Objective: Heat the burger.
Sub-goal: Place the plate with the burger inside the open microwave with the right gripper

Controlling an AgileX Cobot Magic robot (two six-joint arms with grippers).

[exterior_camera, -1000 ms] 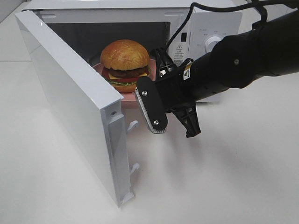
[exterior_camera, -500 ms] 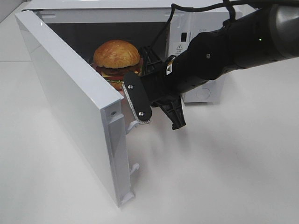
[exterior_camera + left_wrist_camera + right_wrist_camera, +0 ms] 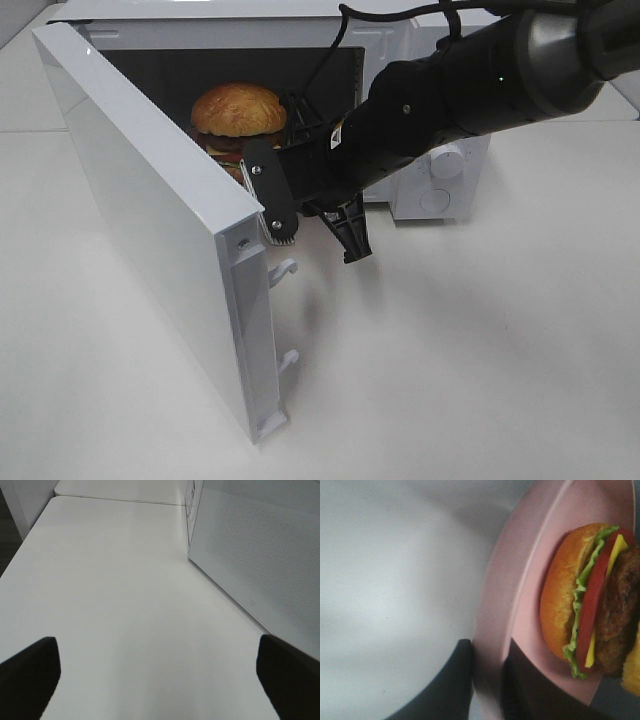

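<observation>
My right gripper [image 3: 487, 652] pinches the pink plate [image 3: 530, 580] by its rim. The burger [image 3: 238, 110] sits in the microwave [image 3: 425, 205], upper centre. Left gripper [image 3: 157, 675] is spread wide.

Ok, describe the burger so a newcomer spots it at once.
Find the white microwave with its door swung open. In its dark cavity, the burger sits on a flat pink plate. It is tall, with a glossy golden-brown domed bun.

The door [image 3: 150, 200] and the right gripper [image 3: 318, 243] cover the lower burger [image 3: 238, 108] in the high view. Past the jaws in the right wrist view, the burger's far side and the plate [image 3: 520, 595] run off-frame. Of the left gripper [image 3: 160, 680], only dark, cropped fingers [image 3: 30, 675] show.
</observation>
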